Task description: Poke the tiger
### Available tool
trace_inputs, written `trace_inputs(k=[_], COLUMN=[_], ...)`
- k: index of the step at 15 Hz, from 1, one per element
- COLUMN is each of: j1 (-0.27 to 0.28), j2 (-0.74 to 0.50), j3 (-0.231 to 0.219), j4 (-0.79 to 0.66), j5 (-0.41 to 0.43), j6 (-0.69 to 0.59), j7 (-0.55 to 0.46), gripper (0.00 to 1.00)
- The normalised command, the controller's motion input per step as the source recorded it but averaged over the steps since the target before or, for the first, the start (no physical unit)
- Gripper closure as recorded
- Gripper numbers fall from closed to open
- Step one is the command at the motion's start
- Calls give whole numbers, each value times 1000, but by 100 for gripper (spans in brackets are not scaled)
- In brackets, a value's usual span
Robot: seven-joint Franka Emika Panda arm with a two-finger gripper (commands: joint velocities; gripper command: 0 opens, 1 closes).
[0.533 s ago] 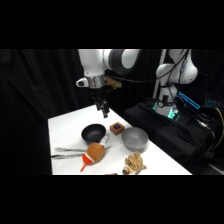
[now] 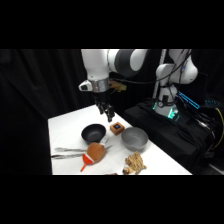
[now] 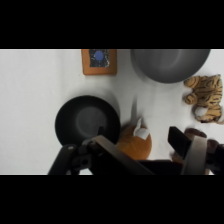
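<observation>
The approach is the step in hand, as I judge it: the claw hangs above the middle of the bench, over the gap between the black bowl and the small orange-brown cube with a dark blue top, and nothing has been touched yet. It is wide open — in the side view its tips merge into one dark shape, but the wrist view shows the two fingers spread apart at the bottom edge.

The tiger lies at the near edge of the bench, just in front of the grey bowl and apart from it, to the right of the round orange-brown object with the red-orange end. It is well apart from the claw.

The next move calls for travel to the grey bowl, then a descent onto it.

In the wrist view the tiger sprawls with its long axis running roughly up and down the picture, beside the grey bowl's rim. Which end is the head I cannot tell.
</observation>
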Motion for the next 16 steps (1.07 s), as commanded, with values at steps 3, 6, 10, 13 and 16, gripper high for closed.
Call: trace_inputs(k=[3, 6, 10, 13, 16], j1=[146, 147, 128, 108, 85], j2=[-136, -111, -63, -8, 61], j3=[121, 114, 98, 76, 54], j4=[-109, -86, -73, -45, -30], j5=[-52, -72, -88, -132, -159], j6=[83, 128, 185, 200, 228], j7=[169, 182, 169, 174, 165], gripper=[0, 0, 35, 60, 84])
